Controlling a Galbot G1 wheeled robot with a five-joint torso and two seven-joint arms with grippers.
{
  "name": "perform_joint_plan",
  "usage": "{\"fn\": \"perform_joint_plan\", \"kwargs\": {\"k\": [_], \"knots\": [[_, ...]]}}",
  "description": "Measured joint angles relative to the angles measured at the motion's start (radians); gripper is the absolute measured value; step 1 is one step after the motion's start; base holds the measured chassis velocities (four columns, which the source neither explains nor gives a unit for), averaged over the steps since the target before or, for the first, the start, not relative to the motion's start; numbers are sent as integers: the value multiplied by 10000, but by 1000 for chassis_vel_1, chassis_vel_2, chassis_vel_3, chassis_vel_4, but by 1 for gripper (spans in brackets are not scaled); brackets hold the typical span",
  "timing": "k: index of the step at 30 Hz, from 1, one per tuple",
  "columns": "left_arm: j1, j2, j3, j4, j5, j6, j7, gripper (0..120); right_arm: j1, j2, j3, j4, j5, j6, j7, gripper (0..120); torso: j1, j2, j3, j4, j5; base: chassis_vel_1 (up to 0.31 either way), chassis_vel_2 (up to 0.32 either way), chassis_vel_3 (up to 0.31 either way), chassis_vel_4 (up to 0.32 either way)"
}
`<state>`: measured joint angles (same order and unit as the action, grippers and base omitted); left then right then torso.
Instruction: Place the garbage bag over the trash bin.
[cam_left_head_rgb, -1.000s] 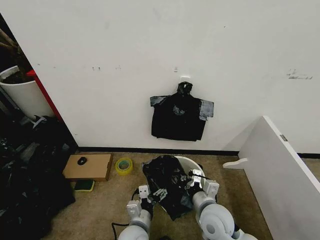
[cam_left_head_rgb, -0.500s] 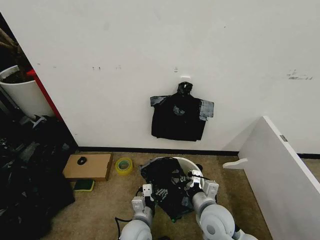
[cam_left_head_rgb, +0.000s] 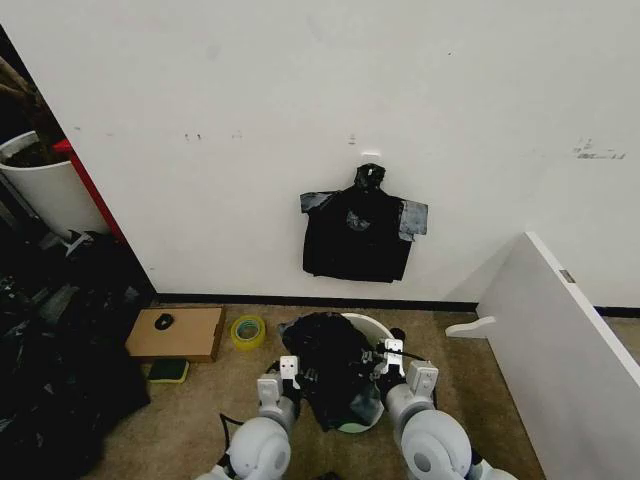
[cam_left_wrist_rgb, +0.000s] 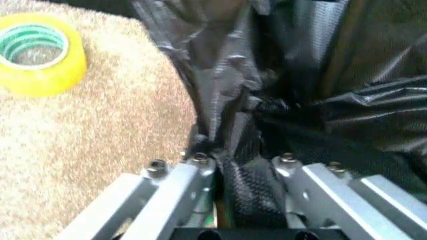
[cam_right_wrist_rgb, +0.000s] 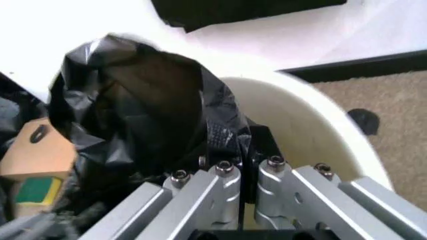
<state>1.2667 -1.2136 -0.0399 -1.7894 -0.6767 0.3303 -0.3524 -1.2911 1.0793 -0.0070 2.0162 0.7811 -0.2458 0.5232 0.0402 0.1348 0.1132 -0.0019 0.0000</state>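
Left tool (cam_left_head_rgb: 291, 374) closing on a gathered fold of the garbage bag (cam_left_head_rgb: 335, 365), at the bag's edge on the robot's left of the trash bin (cam_left_head_rgb: 372, 325). In the left wrist view the black film runs straight down between the two fingers (cam_left_wrist_rgb: 200, 172), not yet pinched tight there.

Right tool (cam_left_head_rgb: 389, 355) closed on the opposite edge of the bag, right at the bin's rim. Right wrist view: film bunched between the fingers (cam_right_wrist_rgb: 223, 172), cream wall of the bin (cam_right_wrist_rgb: 313, 130) just past them.

Taking hold of two opposite edges looks deliberate: spread apart, they should keep the bag's mouth open wide enough to go around the rim.

Bag is draped over the top of the bin, covering most of the opening and hanging down the near side. Far arc of the rim is bare white. Judgement: mouth not yet seated all round; the far side remains to be covered.

Film is thin and slack, crinkles everywhere. Likely to slip off the rim or tear if pulled hard.

Roll of yellow tape (cam_left_head_rgb: 248, 330) on the carpet just left of the bin, clear of the bag. Beyond it, a flat cardboard box (cam_left_head_rgb: 177, 333) with a small dark item on top.

Farther back than the bin, a black bundle (cam_left_head_rgb: 362, 235) is taped to the wall.
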Motion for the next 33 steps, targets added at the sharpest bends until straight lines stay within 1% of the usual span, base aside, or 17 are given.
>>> {"fn": "perform_joint_plan", "kwargs": {"k": [2, 3, 5, 6, 10, 11, 17, 19, 20, 23, 24, 25, 28, 31, 33], "knots": [[94, 208, -319, -123, -14, -45, 392, 4, -3, -11, 28, -40, -31, 44, -12, 0, 0, 0, 0, -2, 0, 0, 0, 0, 0], [94, 208, -319, -123, -14, -45, 392, 4, -3, -11, 28, -40, -31, 44, -12, 0, 0, 0, 0, -2, 0, 0, 0, 0, 0], [235, 385, -651, -233, -13, -191, 747, 3, -13, -10, 27, -66, -83, 131, -67, 0, 0, 0, 0, 4, 3, 0, 0, 0, 0], [311, 503, -848, -284, 8, -327, 1000, 3, -65, -8, 26, -65, -153, 284, -140, 0, 0, 0, -1, 6, 3, 0, 0, 0, 0], [535, 769, -1224, -322, 289, -943, 1871, 3, -288, -6, 128, 172, -261, 693, -305, 0, 0, 0, -1, 1, 2, 0, 0, 0, 0], [535, 769, -1224, -322, 289, -943, 1871, 3, -288, -6, 128, 172, -261, 693, -305, 0, 0, 0, -1, 1, 2, 0, 0, 0, 0], [908, 905, -1330, -314, 694, -1897, 3161, 3, -525, 19, 420, 547, -233, 865, -262, 0, 0, 0, -2, 1, 2, 0, 0, 0, 0], [933, 904, -1340, -303, 714, -1993, 3253, 3, -541, 26, 454, 560, -233, 890, -251, 0, 0, 0, -2, 1, 1, 0, 0, 0, 0], [994, 904, -1372, -272, 769, -2209, 3474, 3, -584, 43, 546, 594, -233, 945, -227, 0, 0, 0, -2, 1, 1, 0, 0, 0, 0], [1122, 904, -1449, -70, 909, -2897, 4081, 3, -749, 77, 862, 708, -227, 1018, -181, 0, 0, 0, -2, 2, 2, 0, 0, 0, 0], [1145, 902, -1464, 5, 921, -3082, 4255, 3, -809, 80, 950, 752, -218, 1025, -171, 0, 0, 0, -2, 2, 2, 0, 0, 0, 0], [1145, 902, -1464, 5, 921, -3082, 4255, 3, -809, 80, 950, 752, -218, 1025, -171, 0, 0, 0, -2, 2, 2, 0, 0, 0, 0], [1201, 866, -1516, 349, 879, -3751, 4933, 3, -1130, 73, 1378, 942, -199, 1072, -144, 0, 0, 0, -2, 1, 2, 0, 0, 0, 0], [1209, 819, -1533, 574, 795, -4086, 5412, 3, -1313, 70, 1689, 984, -194, 1129, -102, 0, 0, 0, -2, 1, 2, 0, 0, 0, 0], [1220, 809, -1534, 609, 777, -4155, 5551, 3, -1348, 70, 1770, 983, -189, 1159, -91, 0, 0, 0, -2, 1, 3, 0, 0, 0, 0]]}}
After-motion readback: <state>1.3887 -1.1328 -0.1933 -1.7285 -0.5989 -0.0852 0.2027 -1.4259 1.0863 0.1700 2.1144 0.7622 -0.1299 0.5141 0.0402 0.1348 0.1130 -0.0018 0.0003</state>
